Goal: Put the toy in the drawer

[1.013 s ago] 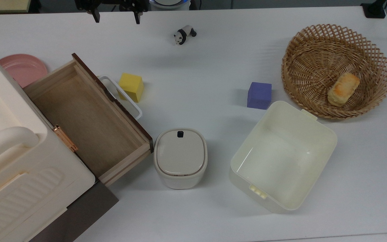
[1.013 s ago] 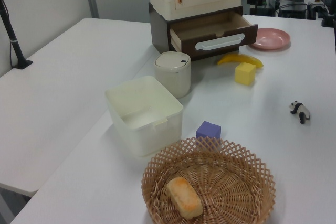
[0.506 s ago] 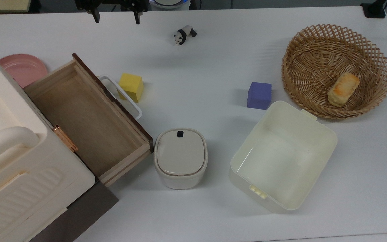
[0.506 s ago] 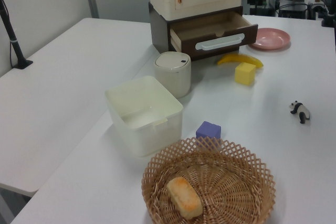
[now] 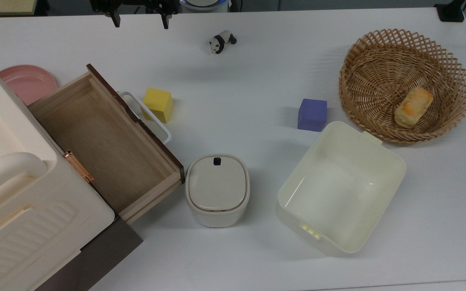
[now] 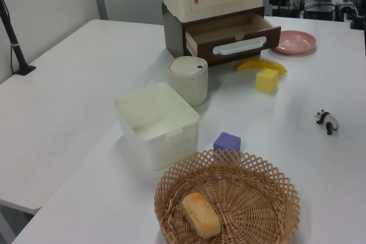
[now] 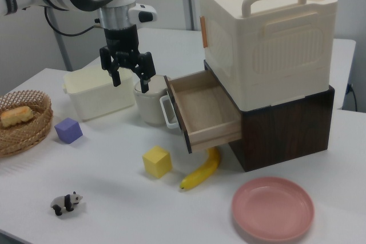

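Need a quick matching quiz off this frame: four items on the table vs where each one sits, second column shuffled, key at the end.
Items:
1. panda
2. bread
3. banana
4. purple cube

Places:
A. under the open drawer's front, right view
B. in the wicker basket
C. alone on bare table near the top view's upper edge
D. just outside the cream bin, between it and the basket

Pairs: 1-C, 2-B, 3-A, 4-D
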Tool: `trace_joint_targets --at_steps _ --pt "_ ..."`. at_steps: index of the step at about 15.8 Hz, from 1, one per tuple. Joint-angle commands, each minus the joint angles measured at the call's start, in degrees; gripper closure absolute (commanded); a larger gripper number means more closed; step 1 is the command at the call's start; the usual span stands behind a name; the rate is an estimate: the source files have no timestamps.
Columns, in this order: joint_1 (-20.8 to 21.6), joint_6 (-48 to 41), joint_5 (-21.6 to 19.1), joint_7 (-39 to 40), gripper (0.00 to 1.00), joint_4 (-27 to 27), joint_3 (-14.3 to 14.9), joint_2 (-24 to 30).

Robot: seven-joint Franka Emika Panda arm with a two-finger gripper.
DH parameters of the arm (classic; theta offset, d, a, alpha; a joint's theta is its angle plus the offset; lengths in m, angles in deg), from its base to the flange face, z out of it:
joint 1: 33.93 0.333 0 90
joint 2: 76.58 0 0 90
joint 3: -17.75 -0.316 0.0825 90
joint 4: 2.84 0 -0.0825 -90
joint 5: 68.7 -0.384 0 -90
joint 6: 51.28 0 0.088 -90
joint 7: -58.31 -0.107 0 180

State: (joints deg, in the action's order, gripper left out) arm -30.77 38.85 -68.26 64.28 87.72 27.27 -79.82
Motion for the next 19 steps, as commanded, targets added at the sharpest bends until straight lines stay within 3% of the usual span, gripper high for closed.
trace_joint_targets --at_steps 1,19 --pt "0.2 0.0 -0.1 -1.0 0.0 0.2 0.1 0.4" --pt "0.1 1.5 0.4 -1.1 0.0 0.1 0.2 0.0"
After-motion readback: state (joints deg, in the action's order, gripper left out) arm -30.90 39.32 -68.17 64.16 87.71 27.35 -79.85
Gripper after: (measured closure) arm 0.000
